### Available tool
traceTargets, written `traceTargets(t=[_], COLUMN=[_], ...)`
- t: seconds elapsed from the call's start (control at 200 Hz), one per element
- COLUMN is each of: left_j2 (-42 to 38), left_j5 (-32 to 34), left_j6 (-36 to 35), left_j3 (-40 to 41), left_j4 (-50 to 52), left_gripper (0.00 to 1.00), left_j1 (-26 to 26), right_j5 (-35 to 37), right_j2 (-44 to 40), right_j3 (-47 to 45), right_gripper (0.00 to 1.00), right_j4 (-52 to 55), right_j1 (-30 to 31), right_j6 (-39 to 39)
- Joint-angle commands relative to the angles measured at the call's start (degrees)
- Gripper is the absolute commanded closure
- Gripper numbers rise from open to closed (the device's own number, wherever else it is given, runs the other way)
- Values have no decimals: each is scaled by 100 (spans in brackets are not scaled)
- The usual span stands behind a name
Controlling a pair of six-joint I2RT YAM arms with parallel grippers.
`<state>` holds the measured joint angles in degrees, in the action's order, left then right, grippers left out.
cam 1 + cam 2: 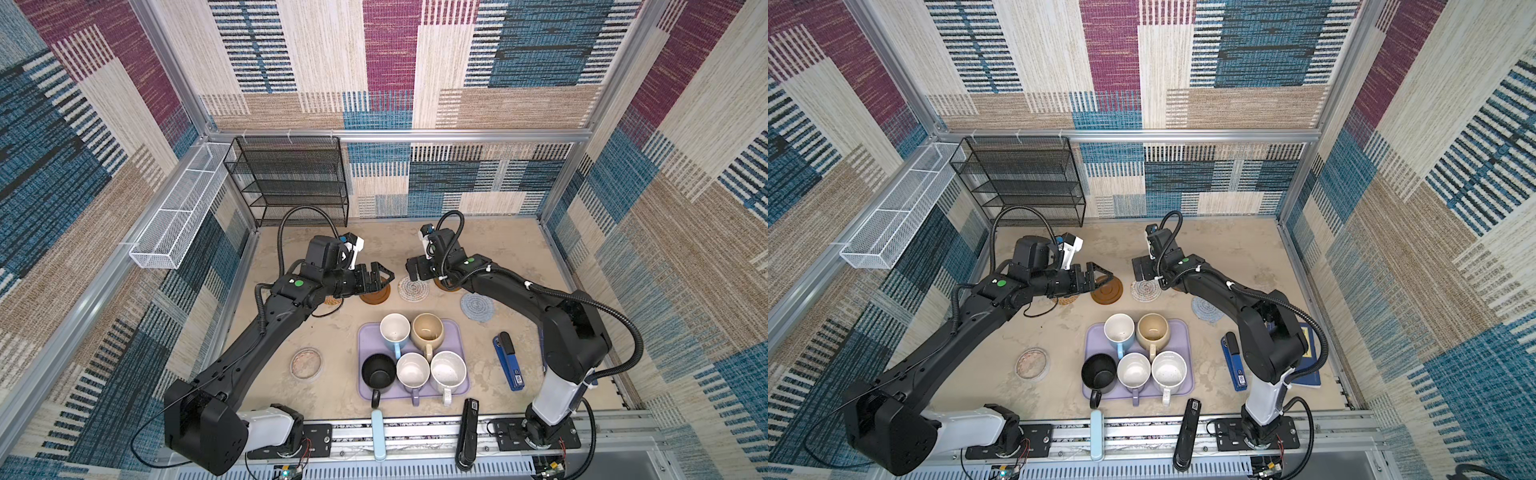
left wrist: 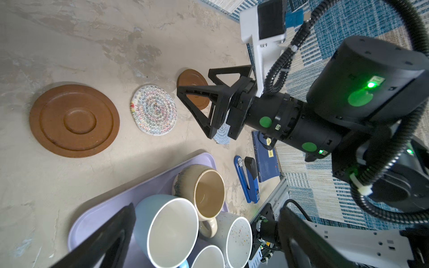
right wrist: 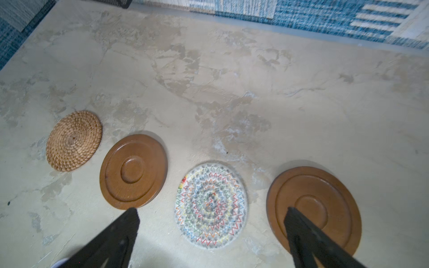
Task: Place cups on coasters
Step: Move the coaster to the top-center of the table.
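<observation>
Five cups (image 1: 412, 368) upright on tray (image 1: 454, 332), handles toward arm bases. Left gripper (image 1: 384, 277) and right gripper (image 1: 413, 269) both spread wide, empty (hovering over coasters (image 1: 413, 289)). Cups lie on the arm-base side of the fingers, neither arm clearly nearer.

Two black arms (image 1: 249, 345) with white base links, green dots and ribbed black cables.

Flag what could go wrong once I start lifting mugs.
The light blue mug and beige mug are packed close on the crowded tray; gripping one may knock the other. The left gripper and right gripper hover close together near the whitish coaster and could collide. The pinkish dish could pass for a coaster.
</observation>
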<state>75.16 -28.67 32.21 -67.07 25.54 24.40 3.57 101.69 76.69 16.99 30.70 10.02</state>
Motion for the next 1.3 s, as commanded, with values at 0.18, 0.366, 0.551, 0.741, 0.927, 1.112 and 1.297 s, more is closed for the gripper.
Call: traceTargets(t=[0.18, 0.366, 0.551, 0.741, 0.927, 1.112, 1.297], left_j2=[672, 1327, 1698, 2014, 2325, 2423, 2440], left_j5=[-62, -293, -242, -196, -335, -299, -272], left_j6=[127, 43, -66, -68, -173, -180, -171], left_j3=[-434, -828, -1007, -1171, -1339, -1344, -1257], left_j4=[-371, -383, -368, -390, -339, -340, -369], left_gripper=[1, 1, 1, 2, 2, 2, 3], left_j1=[444, 607, 723, 798, 798, 809, 829], right_j5=[-472, -779, -1012, -961, -1030, -1049, -1027], right_j2=[-123, -19, 343, 815, 1146, 1300, 1353], right_j3=[-338, -549, -499, -244, -65, -131, -223], right_gripper=[1, 7, 25, 45, 50, 55, 55], right_j4=[-279, -393, -435, -354, -255, -217, -156], right_j1=[-574, -978, -1180, -1258, -1271, -1262, -1264], right_j6=[91, 279, 290, 272, 201, 191, 178])
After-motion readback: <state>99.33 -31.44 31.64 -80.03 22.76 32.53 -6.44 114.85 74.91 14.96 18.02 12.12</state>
